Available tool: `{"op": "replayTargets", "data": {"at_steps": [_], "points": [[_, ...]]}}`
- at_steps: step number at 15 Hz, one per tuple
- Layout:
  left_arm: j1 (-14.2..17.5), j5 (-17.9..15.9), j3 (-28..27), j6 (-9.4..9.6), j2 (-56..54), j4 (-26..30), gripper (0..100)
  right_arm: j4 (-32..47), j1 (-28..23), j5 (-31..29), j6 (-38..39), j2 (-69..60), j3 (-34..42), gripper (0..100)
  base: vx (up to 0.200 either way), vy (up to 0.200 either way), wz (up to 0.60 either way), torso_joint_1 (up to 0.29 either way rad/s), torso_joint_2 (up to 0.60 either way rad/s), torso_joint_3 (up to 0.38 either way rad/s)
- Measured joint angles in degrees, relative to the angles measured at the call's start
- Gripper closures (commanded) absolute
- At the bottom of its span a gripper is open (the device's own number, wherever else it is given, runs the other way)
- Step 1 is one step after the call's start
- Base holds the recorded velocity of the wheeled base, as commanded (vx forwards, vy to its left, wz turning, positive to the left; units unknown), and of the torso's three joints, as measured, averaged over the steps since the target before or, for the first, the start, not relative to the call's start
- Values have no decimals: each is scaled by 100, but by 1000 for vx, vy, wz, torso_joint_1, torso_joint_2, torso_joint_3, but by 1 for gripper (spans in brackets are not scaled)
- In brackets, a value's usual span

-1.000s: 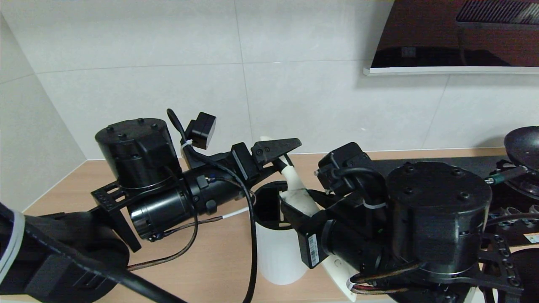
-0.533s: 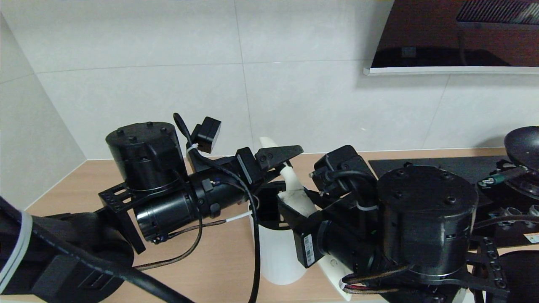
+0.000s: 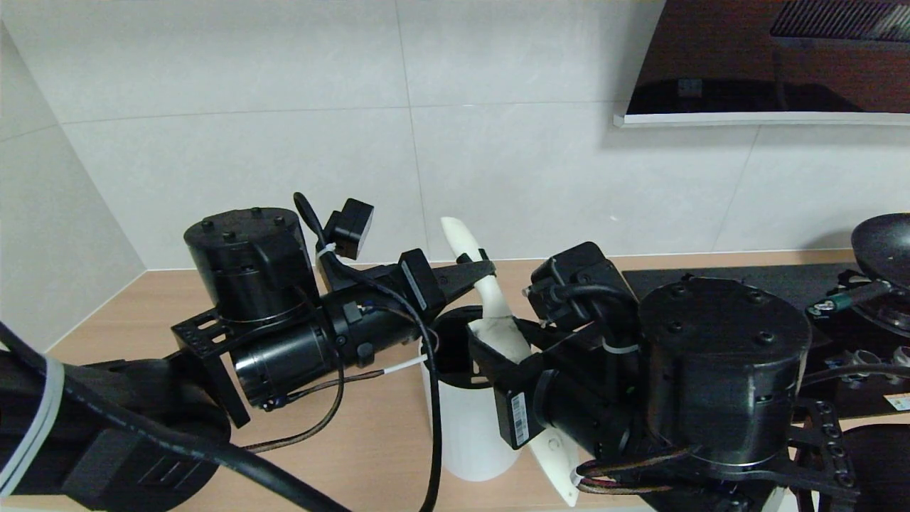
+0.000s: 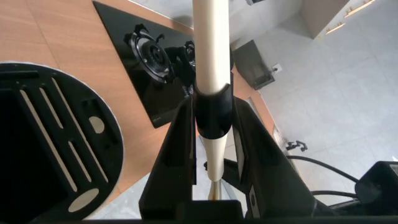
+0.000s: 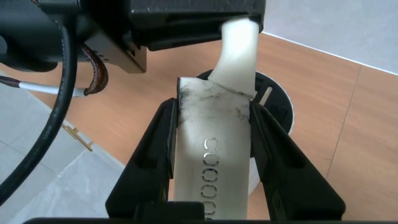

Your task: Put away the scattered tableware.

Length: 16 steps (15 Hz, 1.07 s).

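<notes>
One spatula (image 3: pixel 455 238) spans left tool (image 3: pixel 478 272) and right tool (image 3: pixel 498 340) over holder (image 3: pixel 466 427).

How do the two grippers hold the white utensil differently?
The left gripper clamps the white utensil by its thin round handle; the right gripper clamps its wide flat part. The left gripper holds higher up, the right gripper lower. Both are shut on it, above the white holder.
</notes>
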Motion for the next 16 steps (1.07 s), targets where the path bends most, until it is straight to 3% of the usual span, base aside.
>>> {"op": "replayTargets", "data": {"at_steps": [2,3,8,10,15,16], "points": [[0,6,-2,2,-13,2,100,-10,-5,-2,9,1,4,100,0,0,0,0,0,0],[0,6,-2,2,-24,2,100,-11,-5,-5,13,4,4,0,0,0,0,0,0,0],[-2,16,-2,13,-140,-168,100,-286,-5,-22,17,52,24,0,0,0,0,0,0,0],[15,33,-2,118,-369,-189,100,-478,-39,-27,-30,-21,116,0,0,0,0,0,0,0],[441,44,9,1111,-1028,-195,100,-511,-545,-22,-317,-581,234,0,0,0,0,0,0,0],[544,41,9,1448,-1180,-200,100,-508,-695,-21,-334,-705,236,0,0,0,0,0,0,0]]}}
